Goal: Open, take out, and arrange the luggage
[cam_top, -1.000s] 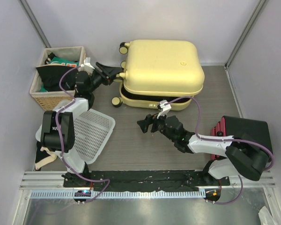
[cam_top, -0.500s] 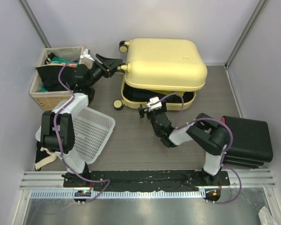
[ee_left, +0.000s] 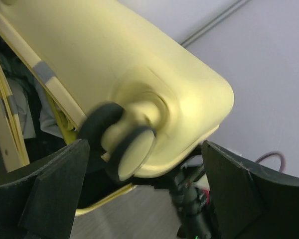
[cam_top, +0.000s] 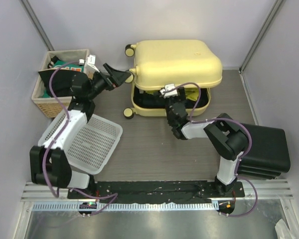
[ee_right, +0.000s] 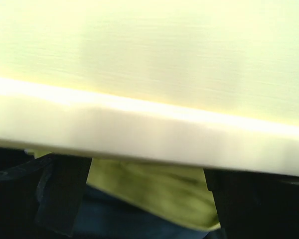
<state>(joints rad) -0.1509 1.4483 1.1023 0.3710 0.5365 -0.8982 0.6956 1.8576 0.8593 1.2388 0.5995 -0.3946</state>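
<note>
On the grey desk (cam_top: pixel 139 144) the big pale-yellow hard-shell suitcase (cam_top: pixel 174 62) sits half-open, left pincer (cam_top: pixel 121 75) and right pincer (ee_right: pixel 147 196) both spread, gripping nothing, so nothing's unpacked yet.

Dual forward reach; jaws parted on both sides.
Left end effector (cam_top: pixel 118 77) points rightward at full stretch, fingers (ee_left: pixel 49 191) spread wide. Right end effector (cam_top: pixel 170 97) points away from base, wrist bent leftward, fingers (ee_right: pixel 64 195) apart.
</note>
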